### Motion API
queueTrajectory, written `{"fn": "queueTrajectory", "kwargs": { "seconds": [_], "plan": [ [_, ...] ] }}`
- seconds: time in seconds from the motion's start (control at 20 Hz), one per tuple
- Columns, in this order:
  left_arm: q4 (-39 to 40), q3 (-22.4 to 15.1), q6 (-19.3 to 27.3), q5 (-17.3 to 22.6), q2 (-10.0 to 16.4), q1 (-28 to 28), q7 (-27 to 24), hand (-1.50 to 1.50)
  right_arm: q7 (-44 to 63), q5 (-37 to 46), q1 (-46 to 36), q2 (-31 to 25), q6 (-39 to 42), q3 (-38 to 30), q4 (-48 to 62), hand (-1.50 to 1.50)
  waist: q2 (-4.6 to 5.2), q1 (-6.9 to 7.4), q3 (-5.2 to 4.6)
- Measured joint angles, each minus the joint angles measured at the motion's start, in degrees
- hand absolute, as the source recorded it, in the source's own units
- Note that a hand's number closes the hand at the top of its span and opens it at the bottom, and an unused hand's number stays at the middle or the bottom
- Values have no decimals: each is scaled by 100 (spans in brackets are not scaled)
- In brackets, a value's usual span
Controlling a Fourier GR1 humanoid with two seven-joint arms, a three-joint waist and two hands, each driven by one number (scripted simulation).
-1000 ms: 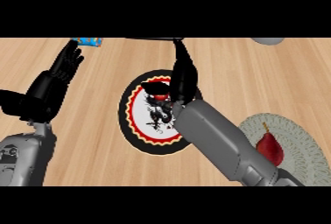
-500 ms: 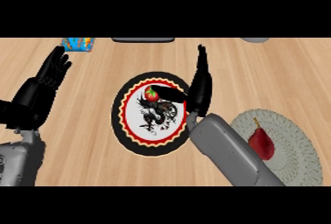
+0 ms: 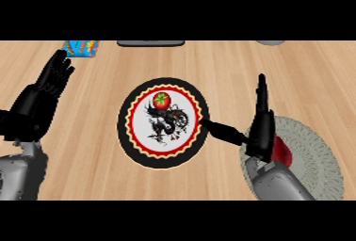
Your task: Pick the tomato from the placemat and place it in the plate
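The red tomato (image 3: pixel 161 100) with its green top sits on the upper part of the round plate (image 3: pixel 132 141), which has a black rim, a red ring and a dark drawing on white. My right hand (image 3: pixel 261 129) is open, fingers straight up, thumb pointing left toward the plate's right rim. It stands between the plate and the round grey placemat (image 3: pixel 313 155) and holds nothing. My left hand (image 3: pixel 42 101) rests open at the left edge, fingers up.
A dark red object (image 3: pixel 282 150) lies on the placemat, partly hidden behind my right wrist. At the counter's far edge are a blue box (image 3: pixel 81 47), a dark flat item (image 3: pixel 151 43) and a grey object (image 3: pixel 270 42).
My right hand has left the tomato on the plate and drawn back to the right and down, off the plate. The left hand has barely moved.
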Motion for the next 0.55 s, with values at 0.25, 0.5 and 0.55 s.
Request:
{"fn": "queueTrajectory", "kwargs": {
  "seconds": [0.25, 0.5, 0.55],
  "plan": [
    [-36, -2, -35, -19, -38, 41, -33, 0, -473, -331, 1020, -585, 477, -307, -899, -150, 6, 6, 1],
    [-57, 34, -129, 21, -50, 63, -8, 0, -1013, -642, 1727, -901, 1007, -794, -1313, -150, 10, 21, 0],
    [-72, 66, -142, 43, -32, 44, 18, 0, -1165, -622, 1947, -912, 1023, -795, -1388, -150, 11, 19, 1]
  ]
}}
